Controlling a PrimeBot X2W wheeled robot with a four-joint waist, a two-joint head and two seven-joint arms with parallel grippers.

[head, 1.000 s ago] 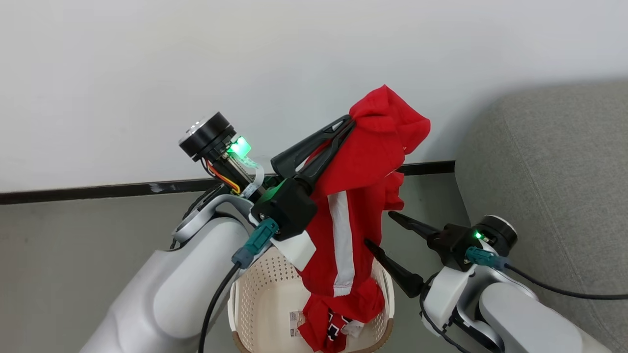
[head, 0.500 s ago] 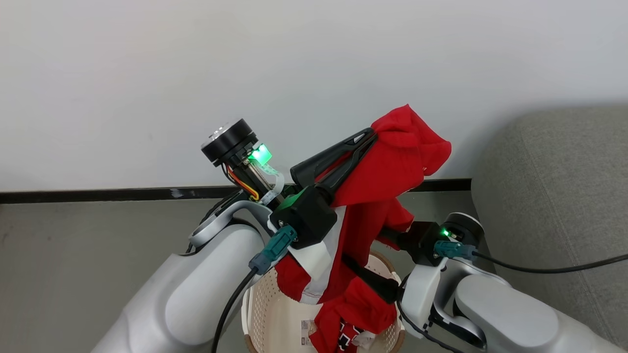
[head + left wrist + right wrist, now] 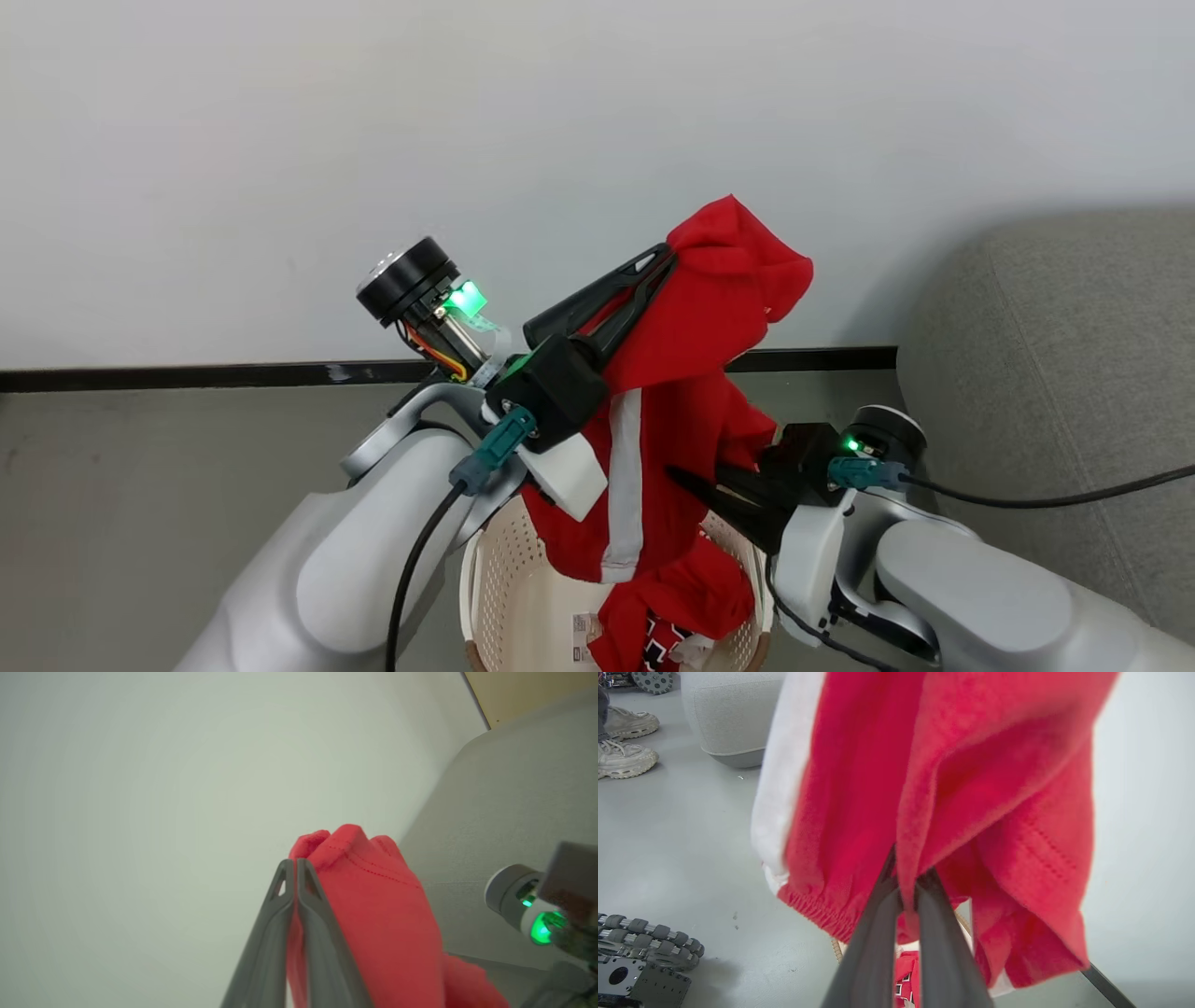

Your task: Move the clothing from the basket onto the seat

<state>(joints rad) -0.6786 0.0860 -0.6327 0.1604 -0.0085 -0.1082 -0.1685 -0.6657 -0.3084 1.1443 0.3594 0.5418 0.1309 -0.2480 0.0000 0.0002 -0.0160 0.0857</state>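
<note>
A red piece of clothing [image 3: 709, 308] with a white stripe hangs from my left gripper [image 3: 665, 258], which is raised high and shut on its top fold [image 3: 355, 877]. My right gripper [image 3: 681, 478] comes in from the right and is shut on the hanging fabric lower down; in the right wrist view its fingers [image 3: 882, 914] pinch a red fold [image 3: 924, 788]. Under it stands the cream basket [image 3: 509, 597], with more red fabric with black-and-white trim [image 3: 658, 642] inside. The grey seat [image 3: 1074, 373] is at the right.
A white wall and a dark baseboard [image 3: 187, 375] lie behind the basket. In the right wrist view a person's shoes [image 3: 621, 756], a grey pouf [image 3: 728, 714] and a tracked machine [image 3: 644, 952] are on the grey floor.
My right gripper moved left from beside the hanging clothing into it and shut on the fabric. The left gripper kept holding the top. The head view shifted slightly.
</note>
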